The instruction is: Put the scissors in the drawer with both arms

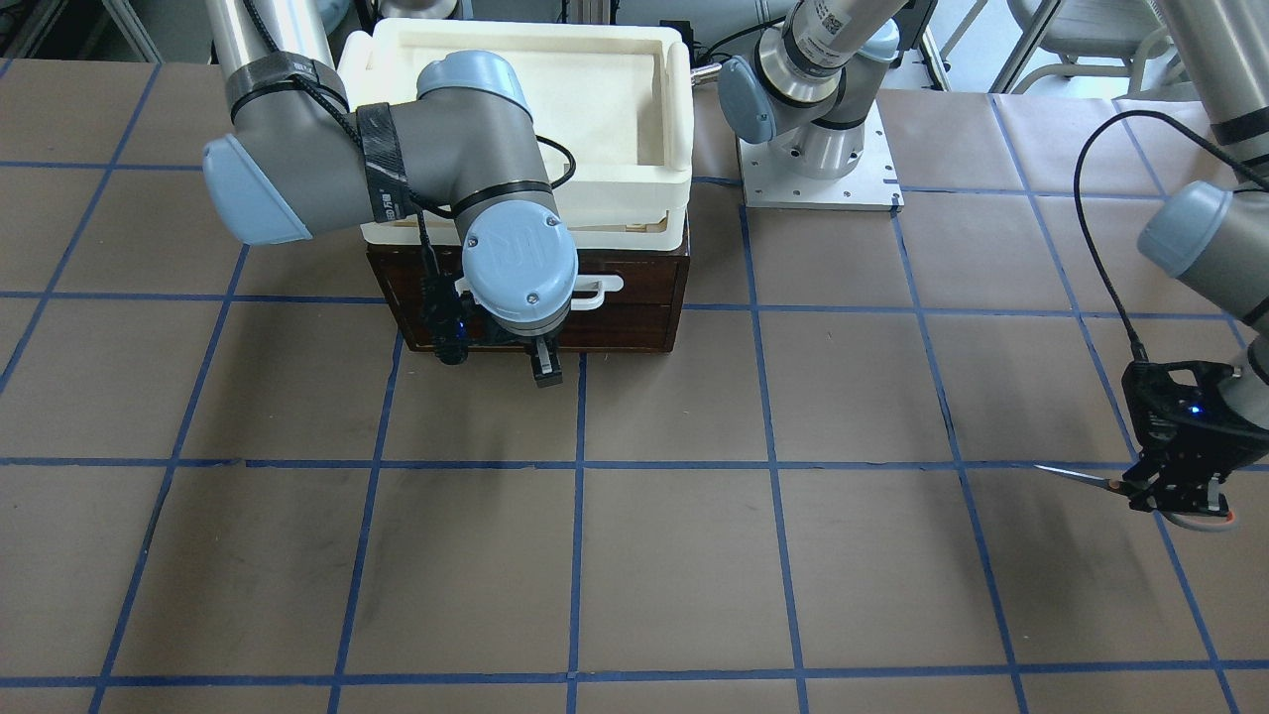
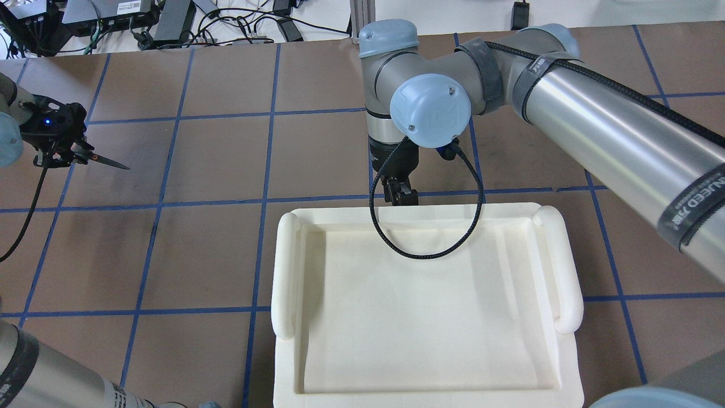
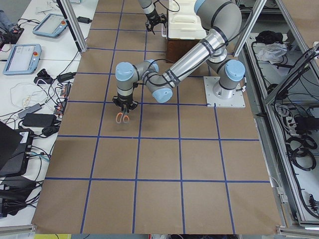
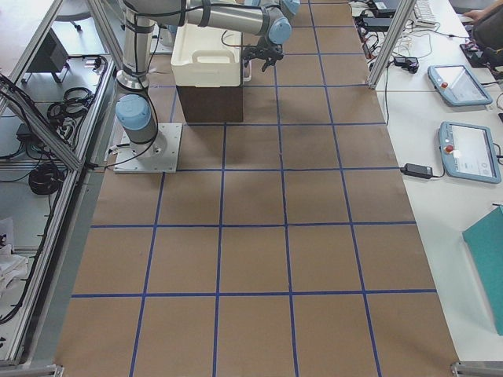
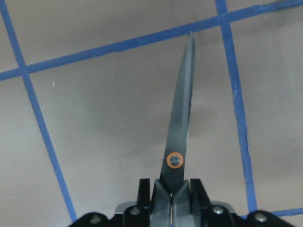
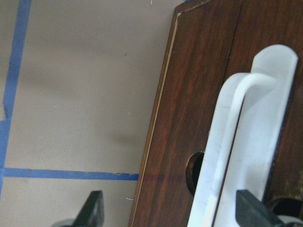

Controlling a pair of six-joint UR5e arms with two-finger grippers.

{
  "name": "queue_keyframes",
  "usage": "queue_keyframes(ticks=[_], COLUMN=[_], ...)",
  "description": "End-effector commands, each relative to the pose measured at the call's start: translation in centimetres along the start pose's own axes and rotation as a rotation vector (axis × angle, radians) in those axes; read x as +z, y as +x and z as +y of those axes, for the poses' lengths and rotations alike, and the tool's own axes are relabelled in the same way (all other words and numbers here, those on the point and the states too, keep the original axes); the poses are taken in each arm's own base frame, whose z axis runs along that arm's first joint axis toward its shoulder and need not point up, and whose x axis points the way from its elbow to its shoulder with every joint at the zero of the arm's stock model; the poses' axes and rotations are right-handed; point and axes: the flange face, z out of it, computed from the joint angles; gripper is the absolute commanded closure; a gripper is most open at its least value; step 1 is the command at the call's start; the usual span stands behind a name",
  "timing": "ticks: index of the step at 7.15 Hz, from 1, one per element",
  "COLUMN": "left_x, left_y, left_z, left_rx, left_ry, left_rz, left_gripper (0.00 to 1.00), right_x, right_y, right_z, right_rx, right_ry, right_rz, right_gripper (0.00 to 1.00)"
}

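The scissors (image 5: 182, 118) are pinched near the pivot in the left claw (image 5: 171, 194), with the closed blades pointing out over the bench (image 1: 694, 545) at its left end, well apart from the drawer (image 1: 649, 278). That drawer looks fully shut beneath the cream tray (image 1: 674, 178). The right claw (image 6: 173, 213) is spread open, its fingers either side of the white bar handle (image 6: 255, 118) without gripping it. The pick-up seems done; pulling the drawer open, carrying the scissors across and releasing them are left.

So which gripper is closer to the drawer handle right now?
Right. The right gripper hangs open just in front of the drawer handle; the left gripper is far across the table, gripping the scissors.
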Motion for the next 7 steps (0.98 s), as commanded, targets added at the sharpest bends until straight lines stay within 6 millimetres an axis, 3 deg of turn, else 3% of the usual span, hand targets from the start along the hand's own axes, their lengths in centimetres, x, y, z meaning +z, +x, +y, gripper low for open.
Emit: queue_keyframes(ticks=[1, 4, 7], left_x=[-8.4, -17.3, -23.0], left_y=[-1.6, -3.5, -1.1], left_z=[-4.8, -17.9, -26.5], left_rx=[-0.053, -0.260, -0.378], left_ry=[-0.008, 0.015, 0.008], left_rz=[-0.025, -0.053, 0.034], left_gripper=[0.92, 0.92, 0.92], right_x=[-0.4, 0.6, 1.0], right_y=[0.2, -0.4, -0.4], right_z=[-0.1, 0.1, 0.1], right_rx=[0.001, -0.004, -0.020], right_ry=[-0.003, -0.016, -0.015], right_rz=[-0.005, 0.017, 0.023], right_gripper=[0.00, 0.00, 0.00])
